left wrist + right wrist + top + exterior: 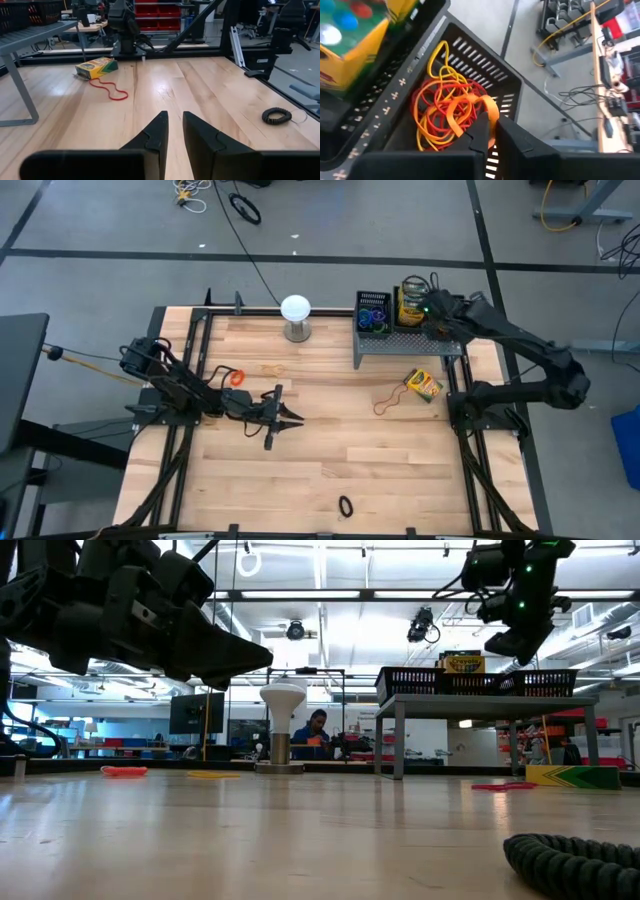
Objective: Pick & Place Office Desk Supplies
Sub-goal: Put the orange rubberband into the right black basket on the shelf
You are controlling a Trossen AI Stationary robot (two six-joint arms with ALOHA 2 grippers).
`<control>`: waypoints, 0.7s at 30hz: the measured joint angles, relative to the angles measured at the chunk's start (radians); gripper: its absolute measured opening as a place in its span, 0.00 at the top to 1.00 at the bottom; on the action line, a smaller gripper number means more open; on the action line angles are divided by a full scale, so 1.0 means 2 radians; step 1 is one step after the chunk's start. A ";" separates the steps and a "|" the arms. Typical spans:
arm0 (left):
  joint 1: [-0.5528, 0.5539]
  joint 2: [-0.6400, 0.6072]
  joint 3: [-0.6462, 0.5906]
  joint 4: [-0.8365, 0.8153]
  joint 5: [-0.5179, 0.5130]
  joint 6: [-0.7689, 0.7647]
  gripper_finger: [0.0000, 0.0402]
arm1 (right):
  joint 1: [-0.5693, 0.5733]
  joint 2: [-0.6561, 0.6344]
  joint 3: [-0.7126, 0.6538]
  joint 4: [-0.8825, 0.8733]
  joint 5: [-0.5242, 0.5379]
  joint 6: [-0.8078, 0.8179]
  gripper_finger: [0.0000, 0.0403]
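Rubber bands are the job: an orange rubber band (470,112) is pinched at the tips of my right tool (487,131), hanging over the red and yellow bands inside a black mesh bin (512,87) on the grey riser (410,340). I judge this the drop; next the fingers must part and lift clear. My left tool (285,418) waits low over the counter (340,450), fingers slightly apart, empty. Ahead of it lie a crayon box (96,67) and a red rubber band (109,90). Beyond the wood counter, a lit workshop.
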 joint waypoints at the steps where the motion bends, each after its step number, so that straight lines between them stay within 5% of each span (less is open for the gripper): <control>1: 0.000 0.000 0.000 0.000 0.000 0.000 0.84 | -0.001 0.004 0.000 -0.003 0.004 0.000 0.91; 15: 0.000 0.000 0.000 0.000 -0.001 0.001 0.84 | -0.001 0.000 0.000 -0.018 0.061 0.022 0.54; 21: 0.001 0.000 0.000 0.000 -0.003 0.001 0.84 | -0.003 0.000 0.000 -0.023 0.080 0.033 0.48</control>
